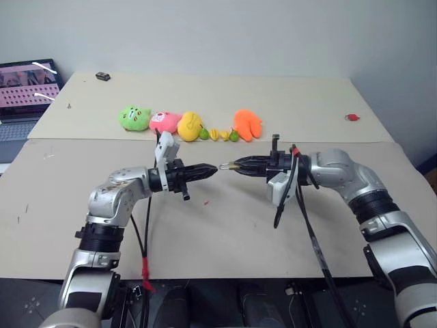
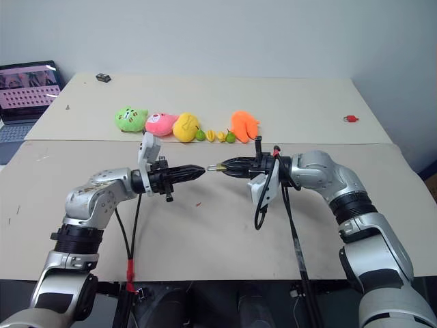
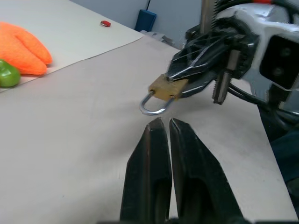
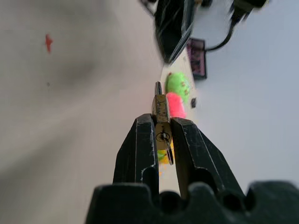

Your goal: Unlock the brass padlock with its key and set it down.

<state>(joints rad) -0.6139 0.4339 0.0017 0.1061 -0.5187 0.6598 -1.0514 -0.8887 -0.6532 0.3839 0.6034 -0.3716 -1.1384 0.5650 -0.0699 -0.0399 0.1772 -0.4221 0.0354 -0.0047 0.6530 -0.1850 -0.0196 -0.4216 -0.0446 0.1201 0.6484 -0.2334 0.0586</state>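
The brass padlock [image 1: 229, 165] hangs in the air above the middle of the table. My right gripper [image 1: 237, 165] is shut on its body, pointing level toward my left. Its silvery shackle [image 3: 152, 106] sticks out past the fingertips and looks closed. In the right wrist view the padlock [image 4: 161, 114] sits edge-on between the two fingers, keyhole end toward the camera. My left gripper [image 1: 214, 170] points at the shackle from the other side, a small gap away. Its fingers [image 3: 154, 154] are shut with nothing visible between them. The key is in the padlock's keyhole.
A row of plush toys lies across the back: green [image 1: 135, 117], pink [image 1: 166, 121], yellow [image 1: 190, 126], orange [image 1: 248, 125], with small toy fruits [image 1: 218, 134] between. A small red object [image 1: 351, 117] lies far right, a laptop [image 1: 27, 85] far left.
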